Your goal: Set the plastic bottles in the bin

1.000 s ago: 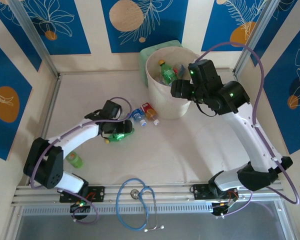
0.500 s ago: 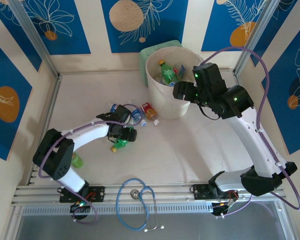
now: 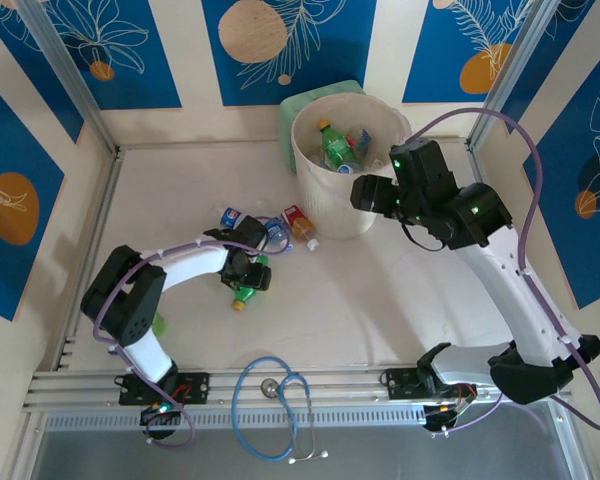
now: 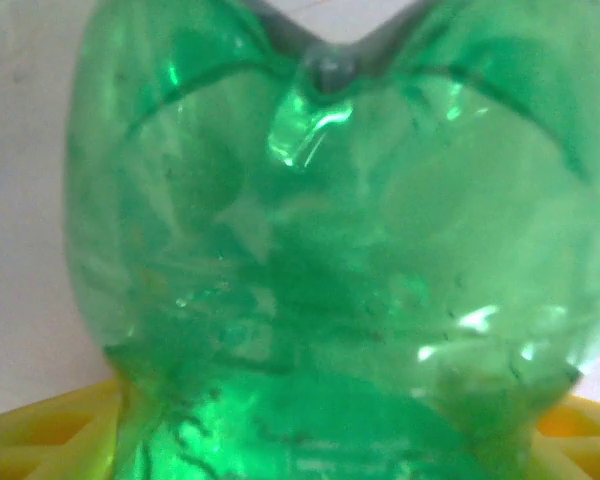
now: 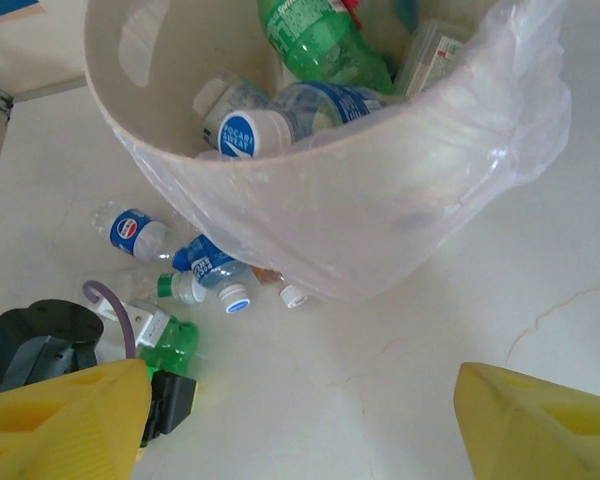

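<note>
On the table at the middle left of the top view, the green bottle (image 3: 243,294) is held by the left gripper (image 3: 246,280), which pinches it across the body. The wrist view shows the thin wall dented inward above the yellow fingertips (image 4: 40,438), so the likeliest failure is that the soft, slick plastic buckles and squirts out during the lift. That risk grows because the capped end pokes out at 7 o'clock of the grip and may swing. The bin (image 3: 320,212) stands at 1 o'clock of the bottle, well apart. The straight path there crosses the loose bottles (image 3: 276,232) lying at 12 to 1 o'clock near the bin's foot, and a low carry could send them rolling. The bin's wall is tall, so a release short of the rim would drop the bottle back on the table, and the liner (image 5: 480,130) drooping over the rim could catch a finger. The right gripper (image 5: 298,425), fingers spread wide and holding nothing, hangs at the bin's 3 o'clock side near the rim, where the two arms could collide. At 8 o'clock of the held bottle a small green can (image 3: 157,322) sits just beside the left arm, which could sweep it toward the table's edge
</note>
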